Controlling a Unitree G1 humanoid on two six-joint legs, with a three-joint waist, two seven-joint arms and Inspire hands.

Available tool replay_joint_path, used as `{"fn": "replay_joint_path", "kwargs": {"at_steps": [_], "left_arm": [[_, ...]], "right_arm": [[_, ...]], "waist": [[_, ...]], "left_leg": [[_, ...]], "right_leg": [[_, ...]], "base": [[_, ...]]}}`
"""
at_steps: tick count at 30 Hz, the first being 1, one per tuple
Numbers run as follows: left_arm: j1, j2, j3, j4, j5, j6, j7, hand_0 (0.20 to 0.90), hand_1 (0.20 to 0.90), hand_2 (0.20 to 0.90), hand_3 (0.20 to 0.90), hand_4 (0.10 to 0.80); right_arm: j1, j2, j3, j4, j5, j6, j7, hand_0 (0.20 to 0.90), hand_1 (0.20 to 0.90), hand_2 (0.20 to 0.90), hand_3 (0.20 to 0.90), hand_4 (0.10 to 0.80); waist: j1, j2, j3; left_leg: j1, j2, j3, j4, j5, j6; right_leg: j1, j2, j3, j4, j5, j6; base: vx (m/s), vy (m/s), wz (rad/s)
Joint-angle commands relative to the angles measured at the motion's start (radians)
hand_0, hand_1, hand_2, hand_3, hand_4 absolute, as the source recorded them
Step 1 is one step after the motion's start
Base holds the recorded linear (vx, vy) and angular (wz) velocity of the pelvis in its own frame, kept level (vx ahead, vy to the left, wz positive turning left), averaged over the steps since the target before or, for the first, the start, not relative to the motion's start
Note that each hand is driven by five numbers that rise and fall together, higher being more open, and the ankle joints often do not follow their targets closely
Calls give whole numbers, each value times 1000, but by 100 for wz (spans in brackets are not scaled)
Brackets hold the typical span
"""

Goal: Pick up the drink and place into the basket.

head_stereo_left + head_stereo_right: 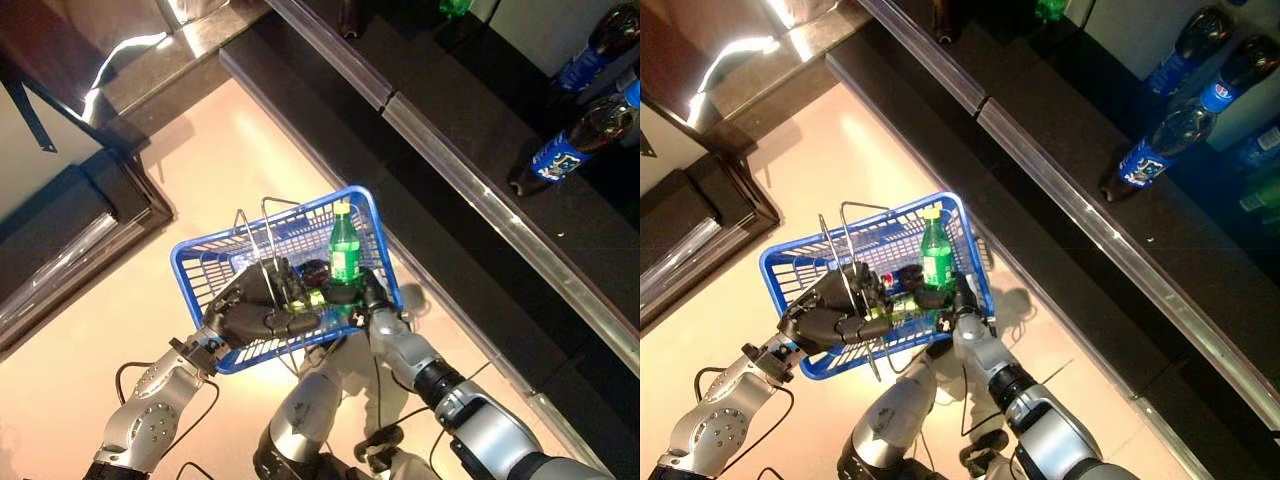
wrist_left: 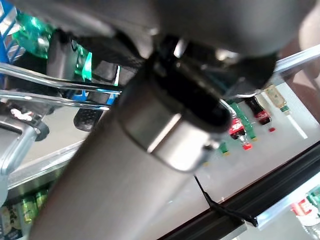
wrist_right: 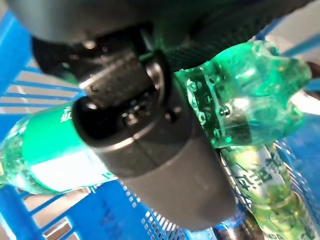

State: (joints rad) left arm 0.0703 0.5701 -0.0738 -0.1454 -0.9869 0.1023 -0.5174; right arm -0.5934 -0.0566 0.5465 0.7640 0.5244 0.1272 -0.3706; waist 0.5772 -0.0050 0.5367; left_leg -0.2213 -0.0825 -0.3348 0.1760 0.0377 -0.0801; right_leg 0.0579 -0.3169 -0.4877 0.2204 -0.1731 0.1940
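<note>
A blue wire-mesh basket (image 1: 205, 265) hangs over the pale floor, and my left hand (image 1: 250, 308) is curled round its metal handles (image 2: 50, 86). A green drink bottle (image 1: 344, 255) with a yellow cap stands upright inside the basket at its right end. My right hand (image 1: 368, 297) reaches in over the near rim and is shut round the bottle's lower part (image 3: 250, 95). Another green bottle (image 3: 50, 150) lies on the basket's bottom, and a dark bottle with a blue label (image 1: 908, 276) lies beside it.
A dark shelf unit with a metal front rail (image 1: 470, 190) runs diagonally on the right. Dark bottles with blue labels (image 1: 575, 140) stand on it. A dark cabinet (image 1: 70, 220) stands at the left. Pale open floor (image 1: 230, 150) lies between them.
</note>
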Motion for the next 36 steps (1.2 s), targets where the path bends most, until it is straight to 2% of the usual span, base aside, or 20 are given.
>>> {"fn": "replay_joint_path", "kwargs": {"at_steps": [1,5,12,20,30,31,32,33,35,36], "left_arm": [[-209,-57,25,-456,-102,-206,-259,300,300,300,200,100],[-249,-53,-11,-476,-85,-170,-273,300,300,300,200,100],[-289,-30,-45,-486,-31,-166,-261,300,300,300,200,100],[-280,2,-20,-495,-69,-174,-261,300,300,300,200,100],[-273,32,15,-499,-129,-156,-272,300,300,300,200,100],[-274,35,17,-500,-134,-155,-270,300,300,300,200,100],[-272,36,18,-501,-136,-157,-271,300,300,300,200,100],[-269,36,21,-499,-137,-158,-274,300,300,300,200,100],[-261,40,26,-500,-135,-168,-277,300,300,300,200,100],[-259,41,28,-499,-134,-169,-276,300,300,300,200,100]], "right_arm": [[-78,126,52,-64,33,-112,58,300,300,300,200,100],[-105,145,47,-19,92,-121,98,300,300,300,200,100],[-148,162,30,24,239,-78,182,300,300,300,200,100],[-157,193,-62,99,589,-53,288,300,300,300,200,100],[-216,175,-202,150,859,-80,283,307,307,307,208,108],[-223,174,-210,152,876,-80,282,333,333,333,238,138],[-228,171,-217,149,890,-78,281,498,498,498,431,331],[-230,168,-221,146,897,-75,285,766,766,766,744,644],[-231,158,-227,132,902,-78,297,900,900,900,900,800],[-234,155,-230,131,894,-79,298,900,900,900,900,800]], "waist": [[-8,30,-136],[-7,29,-125],[-6,33,-116],[12,39,-103],[29,37,-98],[30,37,-97],[31,37,-97],[30,37,-95],[30,38,-91],[30,39,-90]], "left_leg": [[-33,-18,-4,46,2,46],[-40,-21,-4,45,6,49],[-48,-25,-3,39,14,55],[-58,-29,-4,44,15,60],[-66,-31,-7,42,16,66],[-67,-31,-6,42,16,67],[-68,-31,-5,42,16,67],[-67,-31,-5,41,16,68],[-69,-30,-3,39,16,70],[-70,-31,-2,39,17,71]], "right_leg": [[28,19,-13,-1,104,-91],[19,16,-13,1,112,-86],[6,12,-11,5,120,-83],[-3,1,-28,24,120,-77],[-15,-6,-46,41,121,-72],[-17,-7,-48,42,122,-71],[-19,-8,-47,43,122,-70],[-21,-7,-47,43,122,-70],[-30,-11,-48,49,125,-69],[-33,-14,-49,54,126,-68]], "base": [[0,0,0],[0,0,0],[0,0,0],[4,1,1],[8,-6,6],[0,0,0],[0,0,0],[0,0,0],[0,0,0],[0,0,0]]}}
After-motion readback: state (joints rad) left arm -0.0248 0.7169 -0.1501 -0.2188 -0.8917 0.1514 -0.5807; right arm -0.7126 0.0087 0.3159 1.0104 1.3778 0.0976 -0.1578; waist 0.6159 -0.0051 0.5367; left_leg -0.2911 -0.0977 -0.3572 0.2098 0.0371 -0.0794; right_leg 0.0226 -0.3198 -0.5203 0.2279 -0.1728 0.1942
